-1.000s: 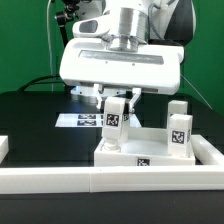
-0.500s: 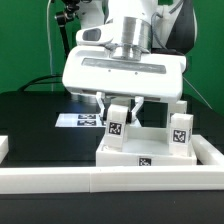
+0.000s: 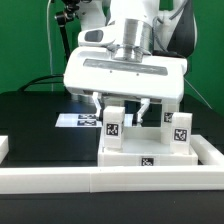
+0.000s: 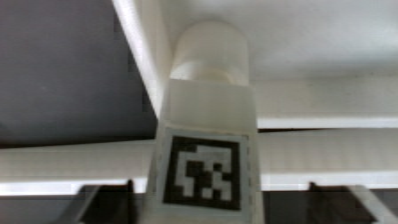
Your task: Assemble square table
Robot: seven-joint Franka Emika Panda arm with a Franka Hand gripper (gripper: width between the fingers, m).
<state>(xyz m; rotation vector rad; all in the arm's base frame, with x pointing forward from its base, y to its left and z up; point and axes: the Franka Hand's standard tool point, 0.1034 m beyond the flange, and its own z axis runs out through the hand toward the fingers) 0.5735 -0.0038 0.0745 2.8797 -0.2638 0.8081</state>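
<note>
A robotics laboratory test cell is shown. A plain green backdrop (image 3: 25,45) is hung behind the jaws, and a black cable (image 3: 40,80) is draped in front of it. Below the jaws a matte black counter (image 3: 35,125) is laid out, bordered by a long white rail (image 3: 60,178). Printed black-and-white tags are fixed to the marker board (image 3: 78,120) lying flat beyond the jaws, and the same kind of tag is carried by the white parts.

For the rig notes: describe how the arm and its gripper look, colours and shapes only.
The arm is white, with rounded segments and dark grey to black parts at the joints. It ends in a silver-grey cylindrical wrist flange above a wide, boxy white hand. The gripper has two slim fingers, light with dark edges. Cables can be made out along the arm.
</note>
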